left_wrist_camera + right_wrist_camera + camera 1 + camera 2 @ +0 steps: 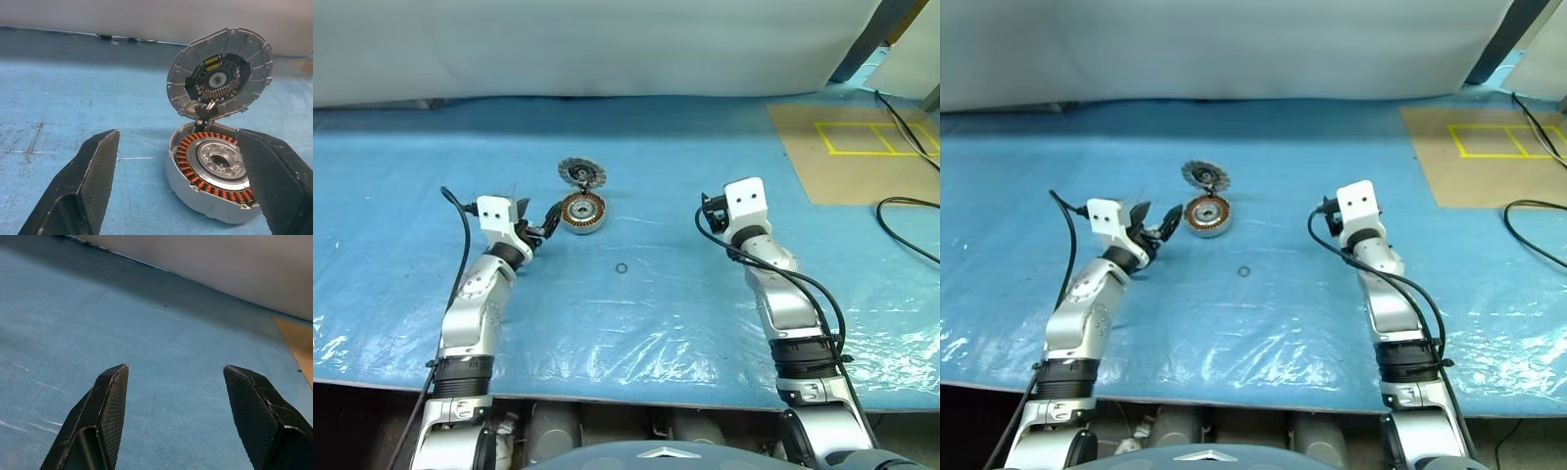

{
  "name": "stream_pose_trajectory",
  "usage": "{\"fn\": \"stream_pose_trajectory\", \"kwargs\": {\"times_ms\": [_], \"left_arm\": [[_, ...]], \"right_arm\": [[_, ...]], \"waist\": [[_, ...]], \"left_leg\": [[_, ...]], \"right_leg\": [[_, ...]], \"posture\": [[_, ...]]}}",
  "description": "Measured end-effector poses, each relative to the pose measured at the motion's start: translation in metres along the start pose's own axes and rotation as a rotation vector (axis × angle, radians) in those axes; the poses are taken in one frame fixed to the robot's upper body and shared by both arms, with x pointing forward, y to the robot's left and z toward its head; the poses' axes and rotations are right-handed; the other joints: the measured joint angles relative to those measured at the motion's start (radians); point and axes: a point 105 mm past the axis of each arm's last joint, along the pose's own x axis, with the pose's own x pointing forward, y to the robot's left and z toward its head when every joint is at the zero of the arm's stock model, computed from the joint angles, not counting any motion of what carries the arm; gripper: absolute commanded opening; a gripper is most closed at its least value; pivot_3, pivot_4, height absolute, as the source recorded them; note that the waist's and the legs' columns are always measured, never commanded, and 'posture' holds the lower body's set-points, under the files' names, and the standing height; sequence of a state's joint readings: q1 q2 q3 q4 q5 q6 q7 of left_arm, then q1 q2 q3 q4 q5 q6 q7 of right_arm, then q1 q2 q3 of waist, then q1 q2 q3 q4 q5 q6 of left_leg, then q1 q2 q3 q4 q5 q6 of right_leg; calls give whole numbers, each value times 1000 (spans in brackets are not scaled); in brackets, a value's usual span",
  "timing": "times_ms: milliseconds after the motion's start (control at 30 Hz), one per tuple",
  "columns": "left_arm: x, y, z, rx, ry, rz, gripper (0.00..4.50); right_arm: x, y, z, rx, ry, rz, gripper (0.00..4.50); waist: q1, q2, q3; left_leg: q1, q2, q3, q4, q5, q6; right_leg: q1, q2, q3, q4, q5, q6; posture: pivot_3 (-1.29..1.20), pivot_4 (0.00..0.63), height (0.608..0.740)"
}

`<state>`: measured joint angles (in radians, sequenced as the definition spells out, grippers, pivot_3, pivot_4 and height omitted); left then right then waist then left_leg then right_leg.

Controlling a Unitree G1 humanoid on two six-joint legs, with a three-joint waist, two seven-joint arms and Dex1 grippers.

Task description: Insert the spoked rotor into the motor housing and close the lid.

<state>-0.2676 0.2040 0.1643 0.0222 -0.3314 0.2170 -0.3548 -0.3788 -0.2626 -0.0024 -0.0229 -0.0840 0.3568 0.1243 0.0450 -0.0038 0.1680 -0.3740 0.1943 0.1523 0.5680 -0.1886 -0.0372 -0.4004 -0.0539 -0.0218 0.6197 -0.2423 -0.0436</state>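
The motor housing [582, 212], a silver-rimmed puck with copper windings, lies on the blue mat [656, 313]. A silvery hub with a central hole sits inside the windings [217, 164]; I cannot tell whether this is the spoked rotor. The lid [220, 73], a notched silvery disc with a dark centre, stands upright at the housing's far edge, joined to it by small wires. My left gripper [178, 142] is open just left of the housing, close to its side. My right gripper [176, 369] is open over bare mat, well to the right of the housing.
A tiny thin ring [622, 268] lies on the mat in front of the housing. A brown board [852, 147] with yellow tape outlines sits at the back right, with black cables [901, 211] beside it. A white sheet [607, 49] closes off the back.
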Motion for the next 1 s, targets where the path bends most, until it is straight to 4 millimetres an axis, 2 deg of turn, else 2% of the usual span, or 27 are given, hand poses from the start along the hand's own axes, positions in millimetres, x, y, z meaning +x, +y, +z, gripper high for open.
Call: {"fn": "stream_pose_trajectory", "kwargs": {"times_ms": [267,400,500,600,700,800,1000], "left_arm": [[-6,2,8,56,19,-89,4008],[-17,-4,10,109,78,-228,4008],[-23,-5,13,158,132,-335,4008],[-22,-3,27,211,144,-417,4008],[-20,-4,35,242,151,-476,4008],[-20,-4,32,249,182,-521,4008],[-26,-1,26,248,226,-547,4008]], "right_arm": [[2,8,4,8,-11,59,3214],[7,17,15,44,-24,198,3214],[10,28,28,27,-37,379,3214],[9,47,38,-16,-48,567,3214],[4,77,48,-84,-67,768,3214],[4,101,59,-129,-80,925,3214],[21,137,76,-237,-20,1120,3214]], "waist": [[0,0,0],[-2,0,0],[-1,0,0],[-1,0,0],[-1,0,0],[-4,0,0],[-3,0,0]], "left_leg": [[0,0,0,0,0,0],[0,1,0,0,0,0],[0,1,0,0,0,0],[0,1,1,0,0,0],[0,1,1,0,0,0],[-1,2,1,1,0,0],[-4,7,4,3,0,1]], "right_leg": [[0,0,0,0,0,0],[-1,0,0,0,0,0],[-1,0,0,1,0,-1],[-1,0,0,1,-2,-3],[-1,0,0,1,-2,-5],[-2,0,0,2,-3,-5],[-4,0,-2,4,-4,-8]], "posture": [[0,150,740],[0,150,740],[0,150,740],[0,150,740],[0,150,740],[0,150,740],[0,150,740]]}}
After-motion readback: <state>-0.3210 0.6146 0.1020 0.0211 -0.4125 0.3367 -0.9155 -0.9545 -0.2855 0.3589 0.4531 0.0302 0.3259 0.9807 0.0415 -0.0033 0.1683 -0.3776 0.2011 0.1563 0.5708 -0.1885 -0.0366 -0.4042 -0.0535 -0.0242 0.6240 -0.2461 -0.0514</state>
